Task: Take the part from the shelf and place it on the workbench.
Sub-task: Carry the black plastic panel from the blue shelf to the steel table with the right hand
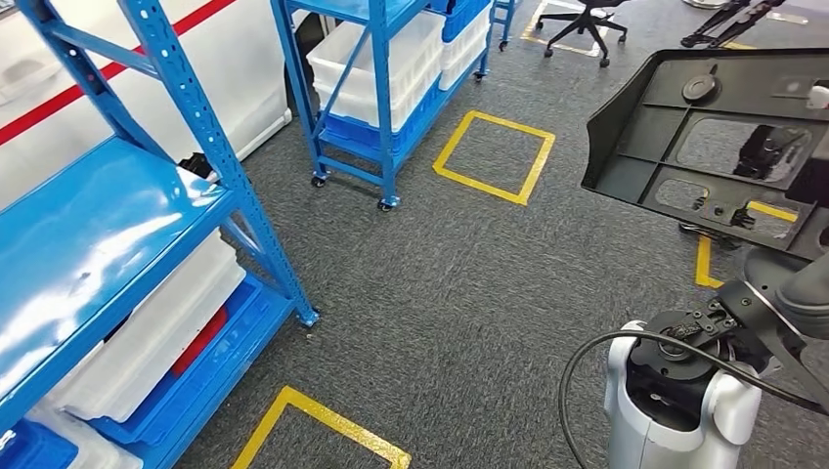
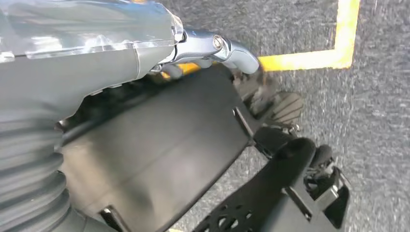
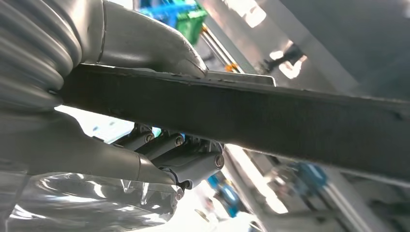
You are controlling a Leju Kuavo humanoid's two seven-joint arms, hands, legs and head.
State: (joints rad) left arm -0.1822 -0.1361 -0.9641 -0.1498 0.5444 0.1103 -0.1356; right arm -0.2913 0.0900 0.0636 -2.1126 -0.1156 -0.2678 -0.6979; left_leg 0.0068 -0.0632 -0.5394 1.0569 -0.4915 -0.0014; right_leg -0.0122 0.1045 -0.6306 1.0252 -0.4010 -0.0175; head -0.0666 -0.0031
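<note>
Right now I see the black part (image 1: 723,147) held up at about two o'clock in my head view, a wide moulded panel with cut-out windows and a round boss near its top edge, tilted with its left rim dipping toward the carpet (image 1: 459,293). It hangs in the air above the grey floor, well apart from both blue racks.

On the right wrist camera, my right hand (image 3: 159,145) grasps the part's edge (image 3: 290,121): the thick grey thumb lies on one face of the dark rim and the darker fingers (image 3: 188,159) press the other face, so the panel is clamped between them.

On the left wrist camera, my left hand (image 2: 203,53) hangs clear of the part (image 2: 159,150), with shiny fingers (image 2: 232,50) open above other black pieces. The hand is empty, so I read this as no grasp on the part.

At nine o'clock in the head view stands the near blue shelf (image 1: 108,234), with white bins (image 1: 147,342) stacked beneath its top board. At twelve o'clock a second blue rack on castors (image 1: 381,107) holds more white bins. Between them and the part, a yellow tape square (image 1: 494,156) marks the carpet, another yellow outline (image 1: 323,425) sits at six o'clock, and an office chair (image 1: 587,24) stands at one o'clock.
</note>
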